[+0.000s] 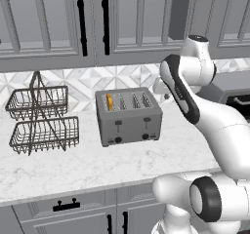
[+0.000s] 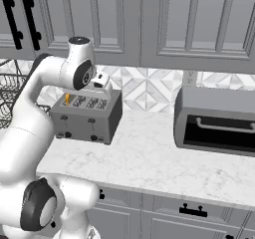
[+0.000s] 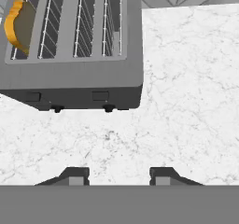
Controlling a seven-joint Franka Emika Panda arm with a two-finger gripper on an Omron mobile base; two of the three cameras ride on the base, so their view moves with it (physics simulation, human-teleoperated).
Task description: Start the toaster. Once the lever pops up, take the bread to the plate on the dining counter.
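The grey four-slot toaster (image 1: 129, 123) (image 2: 84, 118) (image 3: 70, 83) stands on the marble worktop by the wall. The golden bread (image 1: 110, 102) (image 2: 67, 99) (image 3: 16, 27) sits upright in its leftmost slot, the top edge sticking out. Two black levers (image 3: 31, 96) (image 3: 100, 96) sit on the toaster's front. My gripper (image 3: 120, 176) hangs above the worktop, over and just in front of the toaster. It is open, with nothing between its fingertips (image 3: 77, 176). The plate and the dining counter are out of view.
A two-tier wire basket rack (image 1: 41, 118) stands left of the toaster. A larger grey toaster oven (image 2: 216, 121) sits to the right on the same worktop (image 2: 149, 158). Grey wall cabinets (image 1: 117, 18) hang overhead. Bare marble lies between toaster and oven.
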